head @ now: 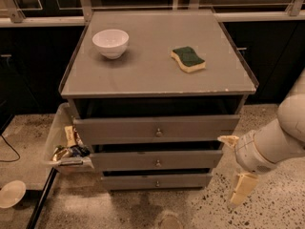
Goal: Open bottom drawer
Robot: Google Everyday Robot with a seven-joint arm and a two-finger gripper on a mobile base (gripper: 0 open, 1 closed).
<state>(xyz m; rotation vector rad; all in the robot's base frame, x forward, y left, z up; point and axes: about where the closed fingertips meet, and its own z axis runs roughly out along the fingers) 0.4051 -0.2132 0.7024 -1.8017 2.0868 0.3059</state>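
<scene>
The bottom drawer is the lowest and narrowest of three grey drawers in the cabinet, with a small round knob at its centre. Its front stands nearly flush, with a dark gap above it. The mid drawer and the top drawer sit above it. My gripper hangs at the right of the cabinet, level with the two lower drawers and apart from them. It is open and empty: one cream finger points left, the other points down.
A white bowl and a green-and-yellow sponge lie on the cabinet top. A clear bin with snack packets stands at the cabinet's left. A white dish lies on the speckled floor at the far left.
</scene>
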